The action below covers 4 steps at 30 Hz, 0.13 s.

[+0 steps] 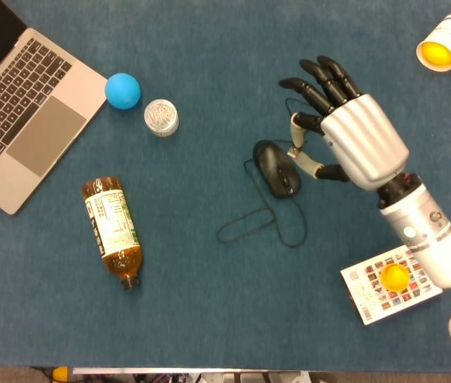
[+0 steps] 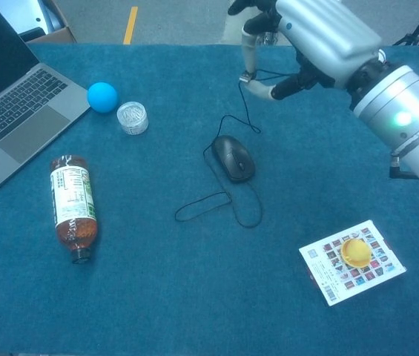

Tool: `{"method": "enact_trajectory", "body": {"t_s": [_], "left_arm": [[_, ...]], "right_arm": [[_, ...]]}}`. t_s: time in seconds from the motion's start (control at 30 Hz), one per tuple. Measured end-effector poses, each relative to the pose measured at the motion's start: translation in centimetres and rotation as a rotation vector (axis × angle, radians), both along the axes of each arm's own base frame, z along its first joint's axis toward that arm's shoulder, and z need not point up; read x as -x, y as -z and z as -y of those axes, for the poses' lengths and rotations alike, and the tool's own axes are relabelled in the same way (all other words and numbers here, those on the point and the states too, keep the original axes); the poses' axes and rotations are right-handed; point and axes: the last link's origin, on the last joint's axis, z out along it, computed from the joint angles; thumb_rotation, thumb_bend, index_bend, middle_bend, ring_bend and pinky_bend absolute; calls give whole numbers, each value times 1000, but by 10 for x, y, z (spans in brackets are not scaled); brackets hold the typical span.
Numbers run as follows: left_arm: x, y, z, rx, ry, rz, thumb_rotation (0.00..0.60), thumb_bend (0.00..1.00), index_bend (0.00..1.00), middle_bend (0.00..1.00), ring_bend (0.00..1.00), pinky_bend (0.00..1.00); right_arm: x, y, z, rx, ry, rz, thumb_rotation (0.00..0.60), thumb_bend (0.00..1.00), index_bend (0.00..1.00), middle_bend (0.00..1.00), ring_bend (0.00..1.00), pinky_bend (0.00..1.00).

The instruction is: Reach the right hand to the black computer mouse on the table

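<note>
The black computer mouse point(image 1: 276, 167) point(image 2: 233, 157) lies mid-table on the blue cloth, its thin black cable point(image 1: 251, 223) looping toward the table's front. My right hand point(image 1: 348, 132) point(image 2: 309, 37) hovers well above the table, just right of and behind the mouse, its thumb and index finger pinched together on the mouse's cable. In the head view its thumb reaches over the mouse's right edge, but the chest view shows a clear gap of height between them. My left hand is in neither view.
A laptop point(image 1: 17, 112) sits at the far left, with a blue ball point(image 1: 122, 90) and a small round tin point(image 1: 161, 117) beside it. A bottle point(image 1: 113, 231) lies front left. A paper cup point(image 1: 443, 44) lies back right; a card with a yellow object point(image 1: 389, 281) lies front right.
</note>
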Motion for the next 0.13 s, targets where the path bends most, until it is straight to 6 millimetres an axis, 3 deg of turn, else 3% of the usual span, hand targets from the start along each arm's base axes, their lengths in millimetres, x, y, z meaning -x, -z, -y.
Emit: {"method": "enact_trajectory", "body": {"t_s": [0.13], "left_arm": [[0,-1,0,-4,-2,-2,600,147,267,183,158,94]], "right_arm": [[-2,0,0,-1,0,11,600,289,649,210,0,0]]}}
